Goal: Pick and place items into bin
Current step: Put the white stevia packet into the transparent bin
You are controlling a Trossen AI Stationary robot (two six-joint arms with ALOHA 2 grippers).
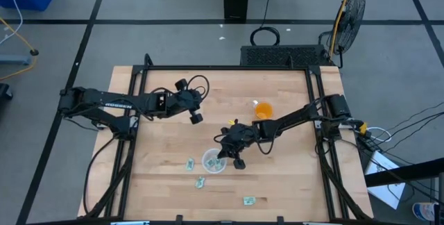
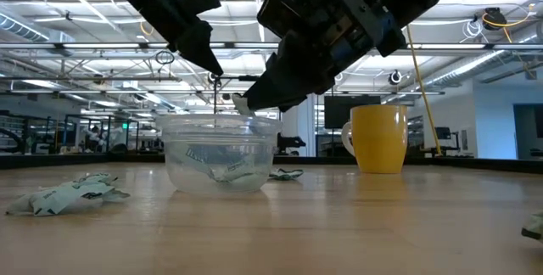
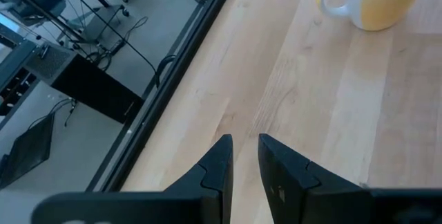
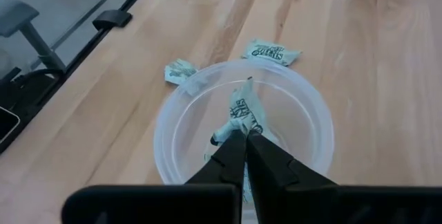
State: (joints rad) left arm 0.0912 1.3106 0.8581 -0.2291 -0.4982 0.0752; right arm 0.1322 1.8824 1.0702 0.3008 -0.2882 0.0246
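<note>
Right claw, clenched on one green-and-white packet, hung over the clear bin at the bench's six o'clock; release advisably central, low inside the rim.

High view: overhead, straight down on the whole table. Low view: tabletop height, level, close to the clear dish. Wrist views: looking down past own fingers. Shared by low and right wrist views: the dish.
</note>
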